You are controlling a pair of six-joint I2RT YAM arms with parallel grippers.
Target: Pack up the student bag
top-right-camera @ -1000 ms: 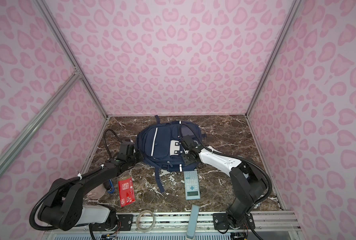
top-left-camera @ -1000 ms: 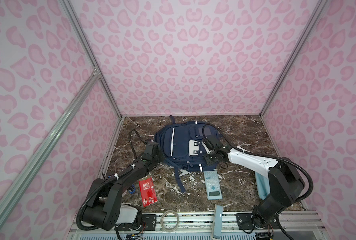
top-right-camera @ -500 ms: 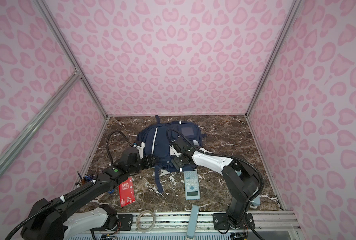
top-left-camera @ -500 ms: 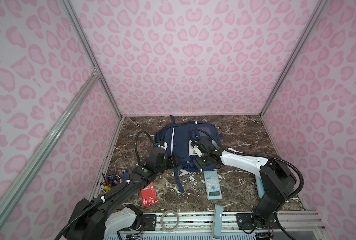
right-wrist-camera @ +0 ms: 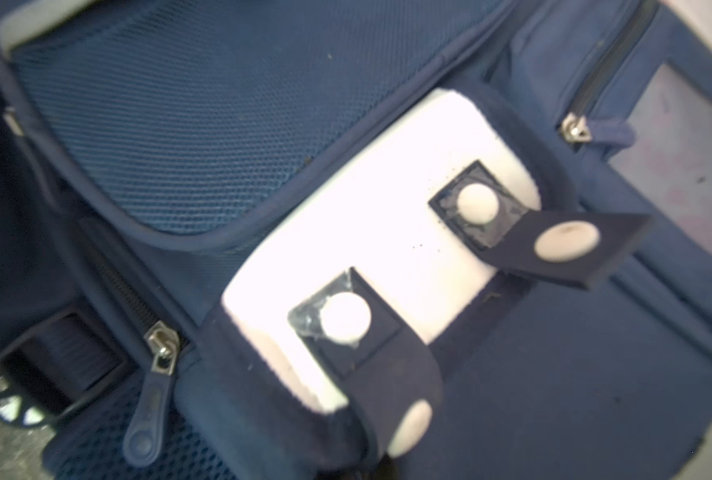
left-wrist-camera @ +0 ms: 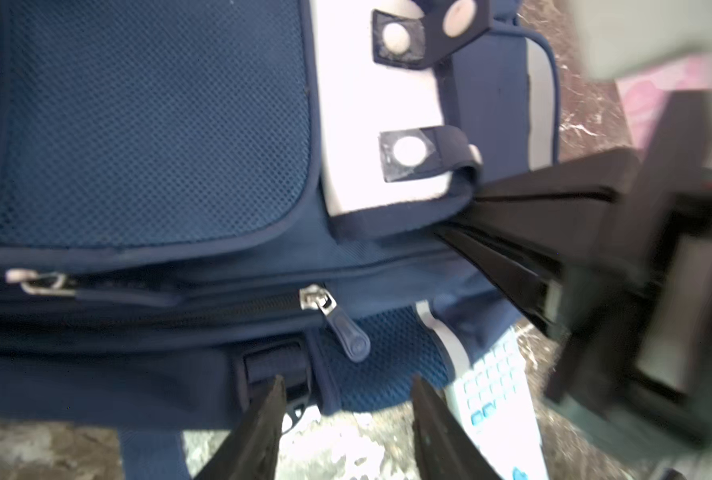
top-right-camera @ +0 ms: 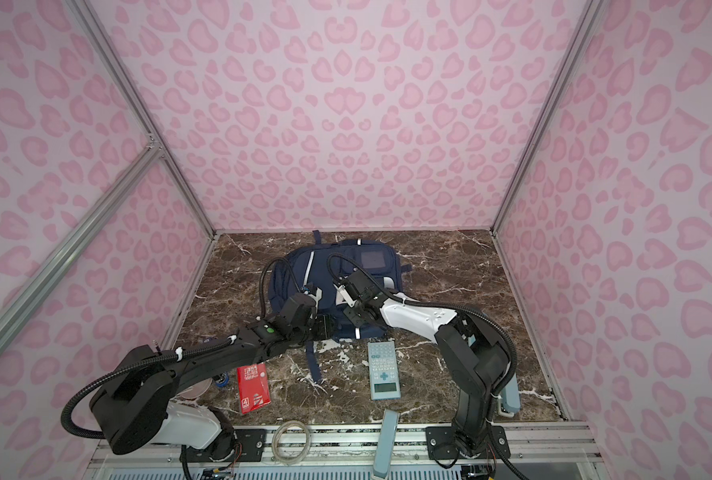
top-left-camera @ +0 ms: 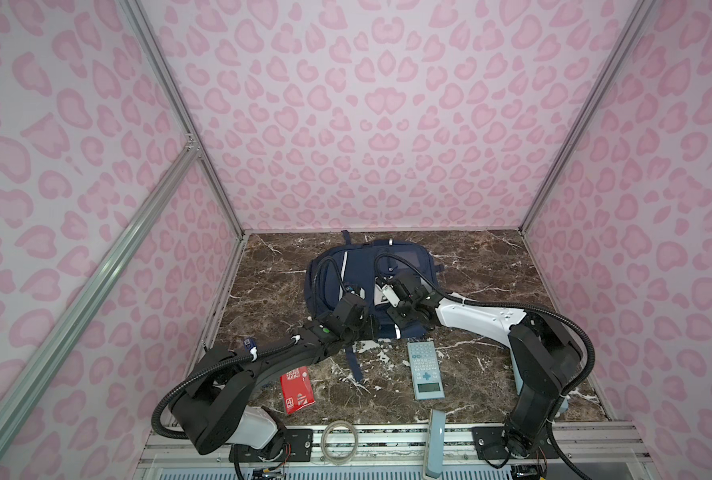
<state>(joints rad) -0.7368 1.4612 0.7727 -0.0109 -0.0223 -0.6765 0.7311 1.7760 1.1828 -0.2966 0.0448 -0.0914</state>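
Pink-spotted walls [top-left-camera: 366,124], dark marble tabletop [top-left-camera: 491,282] under navy student bag [top-left-camera: 404,259]

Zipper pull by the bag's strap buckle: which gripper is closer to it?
Left. The left gripper is open just short of the zipper pull, lined up with it; the right gripper is farther off, shut at a corner of the white flap.

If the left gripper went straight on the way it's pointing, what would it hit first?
Most likely the zipper pull on the student bag, straight ahead of the left gripper and its open jaws; depth is hard to judge.
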